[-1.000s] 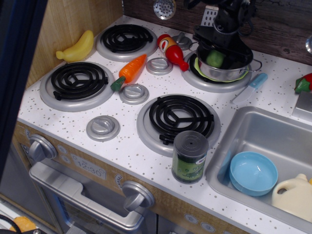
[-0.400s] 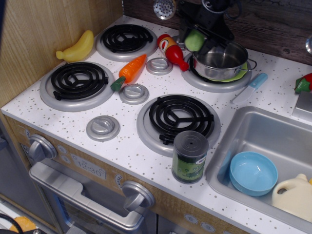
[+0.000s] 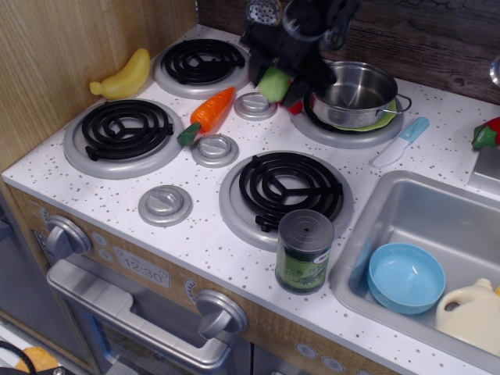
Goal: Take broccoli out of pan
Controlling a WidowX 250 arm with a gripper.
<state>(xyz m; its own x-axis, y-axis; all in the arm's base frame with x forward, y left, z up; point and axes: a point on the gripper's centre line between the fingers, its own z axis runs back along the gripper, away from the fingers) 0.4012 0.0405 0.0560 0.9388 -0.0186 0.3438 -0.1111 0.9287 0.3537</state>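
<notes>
One pan (image 3: 355, 94) seemingly empty; jaws (image 3: 275, 82) hold broccoli (image 3: 273, 81).

The fingers (image 3: 275, 78) grip the broccoli (image 3: 273, 82) left of the pan (image 3: 358, 94).

We see only a red sliver of the ketchup bottle (image 3: 294, 108) behind the gripper (image 3: 280, 84), the arm is cut off at the top edge, and the red pepper (image 3: 487, 133) at the right edge.
</notes>
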